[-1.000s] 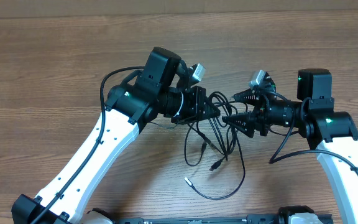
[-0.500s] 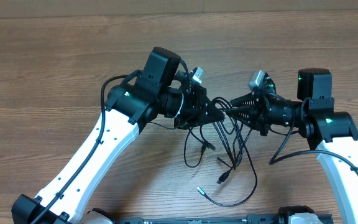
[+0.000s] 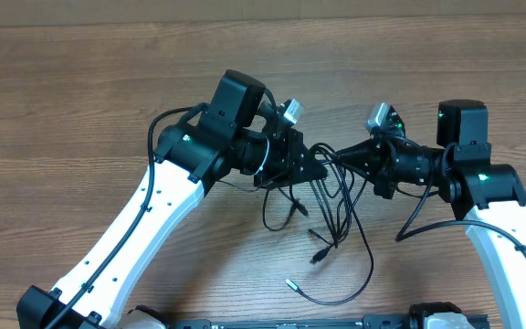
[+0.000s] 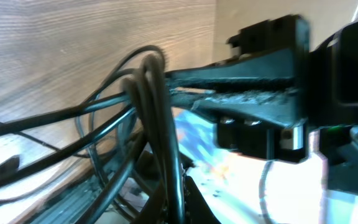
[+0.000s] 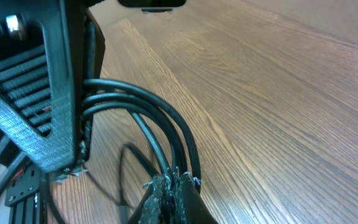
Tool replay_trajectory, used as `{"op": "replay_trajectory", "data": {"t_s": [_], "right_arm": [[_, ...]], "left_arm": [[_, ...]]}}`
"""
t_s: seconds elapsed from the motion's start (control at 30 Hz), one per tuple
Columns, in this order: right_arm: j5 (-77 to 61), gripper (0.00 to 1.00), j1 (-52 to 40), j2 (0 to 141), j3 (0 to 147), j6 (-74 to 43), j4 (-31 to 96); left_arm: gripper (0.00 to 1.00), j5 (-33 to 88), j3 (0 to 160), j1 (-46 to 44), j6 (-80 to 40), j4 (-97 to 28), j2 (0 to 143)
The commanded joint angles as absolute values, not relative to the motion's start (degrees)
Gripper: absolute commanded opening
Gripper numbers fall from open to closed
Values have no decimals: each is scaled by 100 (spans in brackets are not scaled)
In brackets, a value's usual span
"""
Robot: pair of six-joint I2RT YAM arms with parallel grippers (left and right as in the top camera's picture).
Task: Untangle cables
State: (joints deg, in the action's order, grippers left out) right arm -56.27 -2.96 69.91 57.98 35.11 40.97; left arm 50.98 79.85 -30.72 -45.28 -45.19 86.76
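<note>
Cables: thin black cords point(image 3: 336, 206), bunched into a knot right between the two claw tips; loose loops trailing from the tips back toward the arm bases.
Look: glossy and limp, with several strands crossing; in the right wrist view, curved strands point(image 5: 166, 118) running side by side into the claw tips.
Plug ends: small connectors point(image 3: 291, 284) hanging in the air below the claws, well apart from both claws.
Left claw point(image 3: 322, 167): closed right down, pinching the bundle at its tips.
Right claw point(image 3: 341, 157): also closed tight on strands, tip to tip with the left claw, almost touching.
Reason for grip: probably two holds close together on the knot, ready for drawing apart.
Reason for slack tails: likely left free to slide out of the tangle.
Table point(image 3: 80, 110): wood grain, beneath both claws.
</note>
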Motion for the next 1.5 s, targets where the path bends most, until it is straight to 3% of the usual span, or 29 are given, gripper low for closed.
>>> {"op": "replay_trajectory", "data": {"t_s": [0.0, 0.1, 0.2, 0.5, 0.6, 0.63, 0.67, 0.73, 0.77, 0.83, 1.03, 1.2, 1.3, 1.37, 1.47], "right_arm": [[-5647, 4, -73, 6949, 5889, 2720, 3815], [-5647, 4, 250, 6949, 5889, 1957, 3551], [-5649, 4, 554, 6949, 5889, 1415, 3446], [-5666, 5, 976, 6949, 5889, 858, 3472], [-5664, 34, 976, 6949, 5889, 858, 3524], [-5662, 67, 976, 6949, 5889, 862, 3581], [-5660, 78, 976, 6949, 5889, 908, 3662], [-5621, 100, 976, 6949, 5889, 904, 3721], [-5618, 100, 976, 6949, 5889, 904, 3752], [-5594, 100, 976, 6949, 5889, 904, 3813], [-5343, 100, 976, 6949, 5889, 902, 4069], [-5343, 100, 976, 6949, 5889, 902, 4178], [-5343, 100, 976, 6949, 5889, 902, 4195], [-5341, 100, 976, 6949, 5889, 902, 4195], [-5339, 100, 976, 6949, 5889, 902, 4195]], "left_arm": [[5, 3865, 7999, -3076, -2989, -5019, 8637], [9, 1938, 7996, -3076, -2958, -5839, 8637], [11, 895, 7996, -3076, -2982, -6348, 8637], [8, 794, 7996, -3076, -3221, -6420, 8637], [13, 836, 7996, -3076, -3210, -6383, 8637], [27, 803, 7996, -3076, -3214, -6383, 8637], [42, 633, 7994, -3076, -3214, -6394, 8637], [51, 403, 7975, -3076, -3218, -6423, 8654], [59, 301, 7942, -3076, -3223, -6427, 8676], [64, 228, 7822, -3076, -3352, -6420, 8711], [60, 237, 7446, -3076, -4488, -6429, 8997], [67, 235, 7258, -3076, -5242, -6344, 9642], [68, 305, 7255, -3076, -5280, -6042, 10108], [77, 504, 7258, -3076, -5280, -5743, 10442], [78, 711, 7255, -3079, -5277, -5629, 10866]]}}
